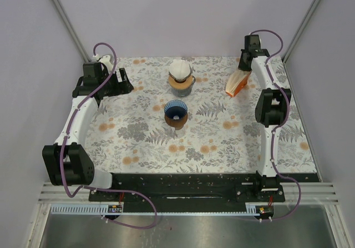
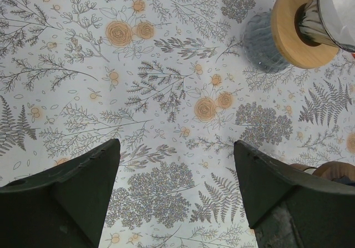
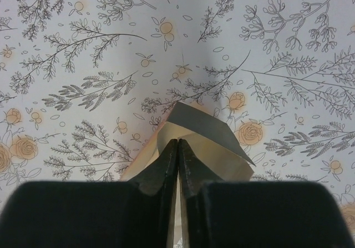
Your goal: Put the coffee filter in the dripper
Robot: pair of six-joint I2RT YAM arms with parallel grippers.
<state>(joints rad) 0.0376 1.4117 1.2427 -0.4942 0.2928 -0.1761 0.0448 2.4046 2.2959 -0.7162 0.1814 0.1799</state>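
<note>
The coffee filter (image 1: 237,84) is a folded cream and tan paper wedge at the back right of the flowered tablecloth. My right gripper (image 1: 243,69) is shut on its far edge. In the right wrist view the fingertips (image 3: 178,141) meet on the paper, and the filter (image 3: 208,134) fans out beyond them. A blue ribbed dripper (image 1: 176,111) stands on a brown base at the table's middle, well left of the filter. My left gripper (image 1: 123,83) is at the back left, open and empty (image 2: 176,145) over bare cloth.
A grey mug (image 1: 181,87) with a wooden collar and a white cone on top stands behind the blue dripper. It also shows in the left wrist view (image 2: 302,29). Grey walls with metal frame rails close in the left, back and right.
</note>
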